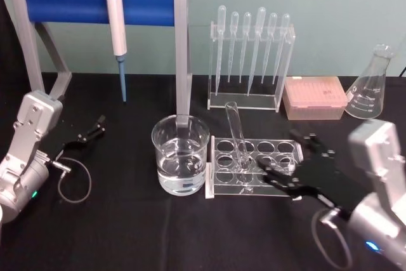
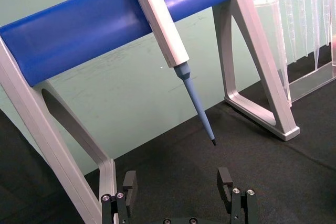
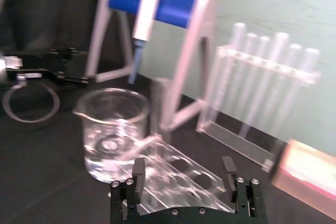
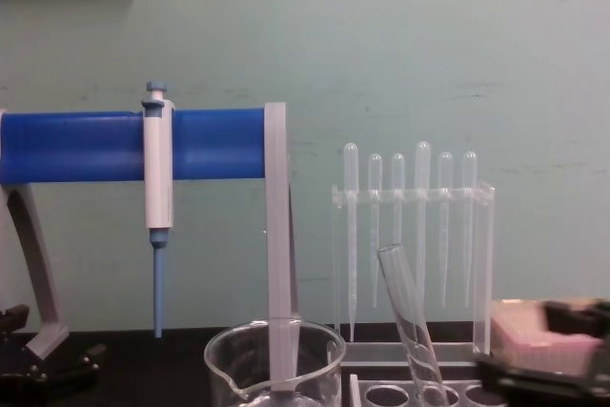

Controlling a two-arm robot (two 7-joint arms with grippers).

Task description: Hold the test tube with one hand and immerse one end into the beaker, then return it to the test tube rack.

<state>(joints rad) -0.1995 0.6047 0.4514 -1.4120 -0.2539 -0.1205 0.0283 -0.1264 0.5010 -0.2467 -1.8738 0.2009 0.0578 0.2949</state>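
From the head camera: the test tube [image 1: 237, 138] leans in a hole of the clear rack [image 1: 254, 168], its open rim tilted away toward the pipette stand [image 1: 250, 61], while the beaker [image 1: 180, 154], partly filled with clear liquid, stands just left of the rack. The right gripper [image 1: 294, 163] sits at the rack's right end with its black fingers spread wide, holding nothing and apart from the tube. The left gripper [image 1: 91, 129] rests on the black table [image 1: 127, 233] well to the left, fingers parted and empty.

From the left wrist: that claw's two fingertips [image 2: 131, 182] stand wide apart over bare tabletop, below the blue-and-white pipettor [image 2: 170, 40] hanging on its blue-barred stand [image 2: 84, 30].

From the right wrist: the open fingers [image 3: 138, 174] frame the rack, with the beaker and tube beyond them.

From the chest camera: the tube [image 4: 410, 321] tilts out of the rack beside the beaker's rim [image 4: 276, 345]; the right gripper's fingers [image 4: 548, 378] enter low at the right edge
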